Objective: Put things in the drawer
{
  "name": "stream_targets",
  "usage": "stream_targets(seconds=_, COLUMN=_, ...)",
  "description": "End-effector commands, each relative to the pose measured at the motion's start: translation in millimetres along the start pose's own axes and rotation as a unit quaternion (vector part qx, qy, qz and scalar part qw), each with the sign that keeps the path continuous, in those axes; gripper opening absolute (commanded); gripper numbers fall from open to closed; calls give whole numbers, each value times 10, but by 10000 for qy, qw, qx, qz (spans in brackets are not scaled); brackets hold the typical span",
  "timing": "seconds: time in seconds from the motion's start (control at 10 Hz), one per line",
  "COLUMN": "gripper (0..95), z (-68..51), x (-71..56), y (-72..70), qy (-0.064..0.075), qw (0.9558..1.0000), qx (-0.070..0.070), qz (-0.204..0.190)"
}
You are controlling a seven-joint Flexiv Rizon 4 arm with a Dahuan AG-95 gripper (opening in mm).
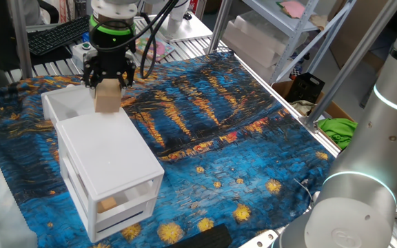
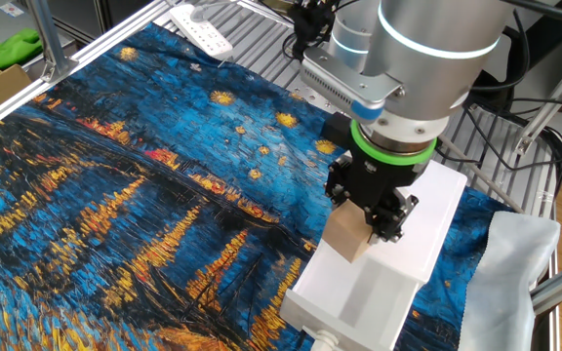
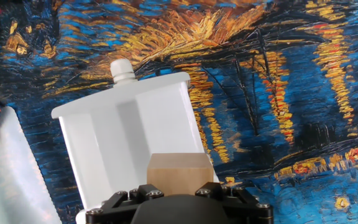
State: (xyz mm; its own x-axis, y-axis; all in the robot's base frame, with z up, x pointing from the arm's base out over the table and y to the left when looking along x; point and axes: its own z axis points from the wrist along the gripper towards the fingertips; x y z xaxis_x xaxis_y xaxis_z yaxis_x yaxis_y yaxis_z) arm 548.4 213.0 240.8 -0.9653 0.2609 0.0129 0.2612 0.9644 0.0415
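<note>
Surface is covered by a blue-and-orange painted-sky cloth (image 1: 226, 131), metal shelving (image 1: 288, 41) behind it. White cabinet (image 1: 109, 165) sits on the cloth with its top drawer (image 2: 359, 297) pulled out and open. Claw (image 1: 107, 84) is clenched on a tan wooden cube (image 2: 348, 237), hanging just above the drawer, over the side wall nearest the cabinet's open cloth side rather than the middle of the cavity. In the hand view the cube (image 3: 178, 170) overlaps the drawer's edge. A second cube (image 1: 107, 204) shows through the open back of the cabinet, low down. To do this step well, I'd shift toward the drawer centre, drop until the cube is below the rim, then release, so it can't catch the wall and tip out.
</note>
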Motion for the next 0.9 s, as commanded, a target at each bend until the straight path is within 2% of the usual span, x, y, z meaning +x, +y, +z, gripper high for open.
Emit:
stream_targets(seconds=0.1, gripper=0, z=0, x=1, y=4, qy=125, qw=9999, qx=33, qz=104)
stream_targets(seconds=0.2, gripper=0, z=0, x=1, y=4, qy=231, qw=9996, qx=54, qz=143)
stream_targets(seconds=0.3, gripper=0, z=0, x=1, y=4, qy=344, qw=9992, qx=-4, qz=223)
stream_targets(seconds=0.4, gripper=0, z=0, x=1, y=4, qy=386, qw=9989, qx=-46, qz=254)
stream_targets(seconds=0.6, gripper=0, z=0, x=1, y=4, qy=388, qw=9989, qx=-77, qz=234)
stream_targets(seconds=0.8, gripper=0, z=0, x=1, y=4, qy=373, qw=9989, qx=-166, qz=214)
stream_targets(seconds=0.9, gripper=0, z=0, x=1, y=4, qy=356, qw=9991, qx=-188, qz=97)
